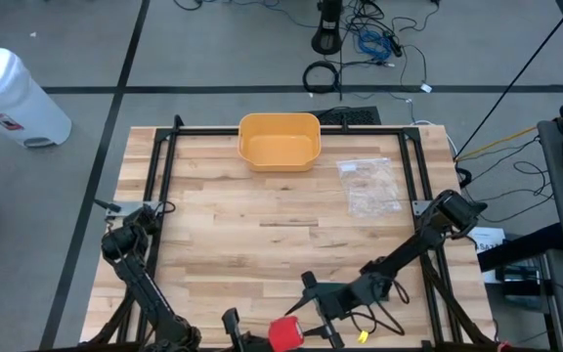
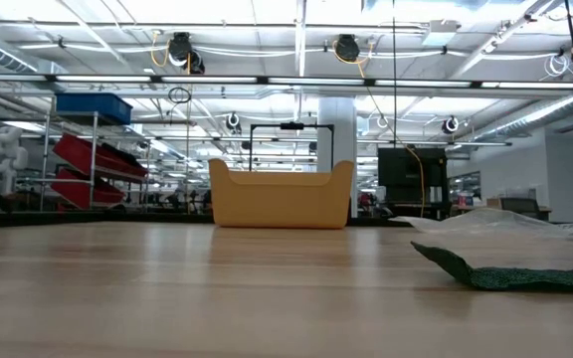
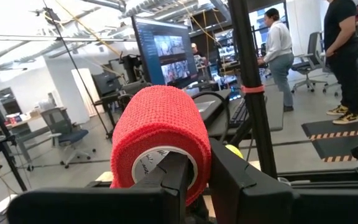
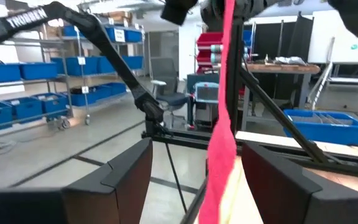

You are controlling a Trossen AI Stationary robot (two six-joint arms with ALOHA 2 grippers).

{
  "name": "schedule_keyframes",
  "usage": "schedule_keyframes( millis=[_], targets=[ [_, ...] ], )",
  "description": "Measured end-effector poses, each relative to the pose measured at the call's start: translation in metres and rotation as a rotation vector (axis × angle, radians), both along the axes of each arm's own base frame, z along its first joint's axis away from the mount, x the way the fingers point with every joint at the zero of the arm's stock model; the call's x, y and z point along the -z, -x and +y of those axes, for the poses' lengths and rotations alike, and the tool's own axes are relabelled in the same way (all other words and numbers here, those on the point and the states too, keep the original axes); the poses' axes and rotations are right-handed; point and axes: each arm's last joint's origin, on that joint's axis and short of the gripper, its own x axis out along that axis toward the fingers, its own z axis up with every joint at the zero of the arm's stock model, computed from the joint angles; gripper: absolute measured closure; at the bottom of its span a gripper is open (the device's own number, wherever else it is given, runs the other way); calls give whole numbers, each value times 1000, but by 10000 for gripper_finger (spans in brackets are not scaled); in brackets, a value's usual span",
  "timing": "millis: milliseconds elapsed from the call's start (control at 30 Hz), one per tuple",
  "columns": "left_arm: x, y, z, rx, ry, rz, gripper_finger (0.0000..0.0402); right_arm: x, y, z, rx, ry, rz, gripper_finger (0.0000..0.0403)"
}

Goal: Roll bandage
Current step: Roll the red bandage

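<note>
A red bandage roll (image 3: 160, 124) with a white core is held at the table's near edge by my left gripper (image 3: 197, 157); it also shows in the high view (image 1: 284, 334), with my left gripper (image 1: 247, 338) beside it. A loose red strip (image 4: 221, 124) of the bandage runs between the fingers of my right gripper (image 4: 196, 149), which is open. In the high view my right gripper (image 1: 313, 293) is just beyond the roll. Whether the strip touches either finger I cannot tell. My left gripper holds the roll by its wall at the open end (image 3: 194, 165). One finger (image 3: 174, 177) is inside the hollow core and the other (image 3: 235, 177) is outside on the red wrap. The roll is lifted clear, at the table's near edge.
A yellow bin (image 1: 279, 142) stands at the far middle of the table. A clear plastic bag (image 1: 369, 186) lies to its right. A dark green flat thing (image 2: 525, 276) shows at the right in the low view. People stand in the room beyond the table (image 3: 278, 50).
</note>
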Motion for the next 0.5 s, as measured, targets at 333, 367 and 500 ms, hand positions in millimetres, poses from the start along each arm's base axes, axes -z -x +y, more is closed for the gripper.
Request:
schedule_keyframes(
  millis=[333,367,500],
  targets=[
    [0,1,-1,2,0,0,348,-2,-5,-2,12,7,12,246],
    [0,1,-1,2,0,0,348,-2,-5,-2,12,5,13,258],
    [0,2,-2,1,1,2,348,-2,-5,-2,10,-8,19,305]
  ],
)
